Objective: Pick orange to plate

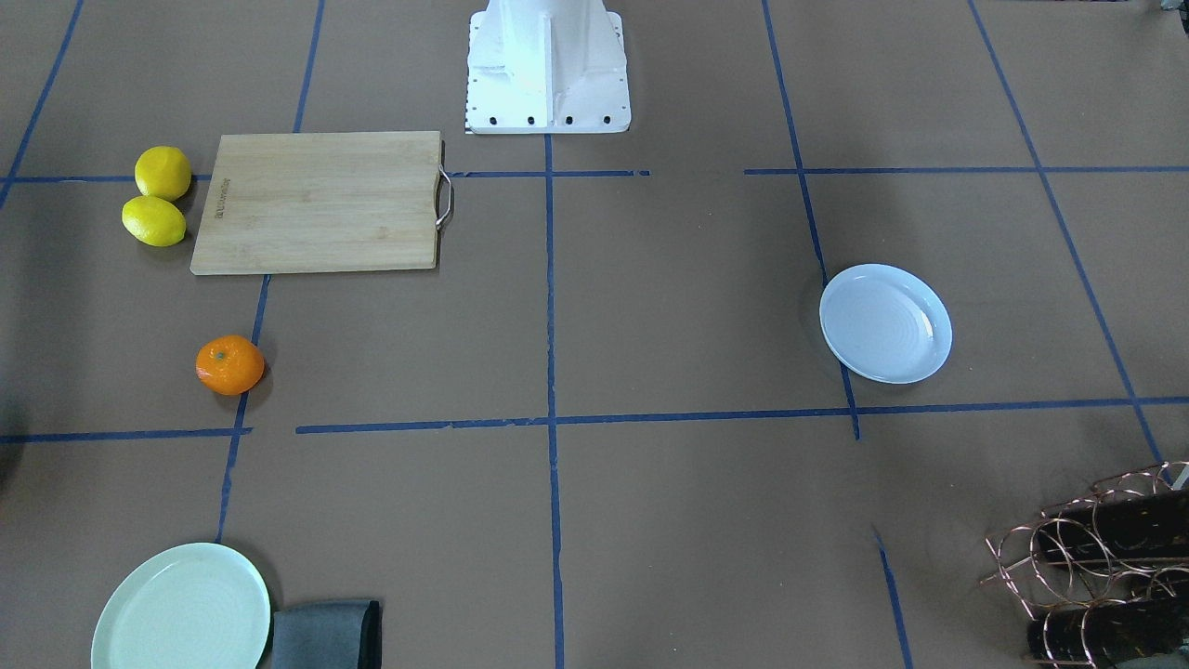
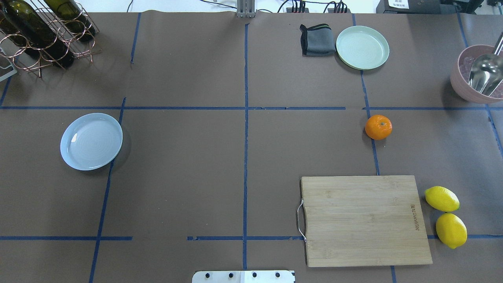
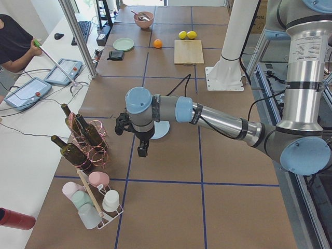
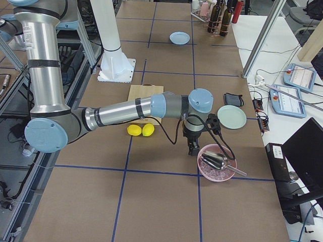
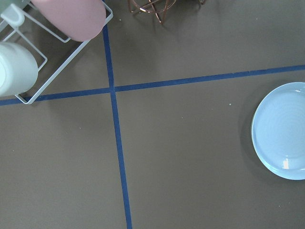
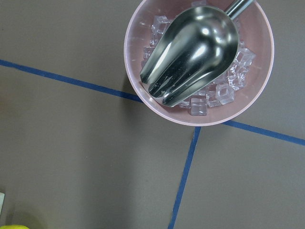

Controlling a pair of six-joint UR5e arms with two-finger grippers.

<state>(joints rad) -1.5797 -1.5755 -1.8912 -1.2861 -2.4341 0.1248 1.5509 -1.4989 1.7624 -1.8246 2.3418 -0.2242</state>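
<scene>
Brown paper worktop (image 2: 196, 177) carries orange (image 2: 378, 127) on blue tape line, robot's right half, just beyond cutting board (image 2: 365, 220). Plate (image 2: 91, 141) lies bare in left half, well apart from fruit. Nothing done yet: pick, carry and placement all remain. Right arm (image 4: 126, 110) hangs by pink ice bowl (image 4: 217, 162), left arm (image 3: 218, 118) near plate. Left jaws and right jaws are wide open.

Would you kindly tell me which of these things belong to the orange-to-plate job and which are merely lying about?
Job: orange, pale blue plate.
Lying about: lemons, cutting board, mint-green plate, grey cloth, ice bowl, scoop, wine bottles.
</scene>
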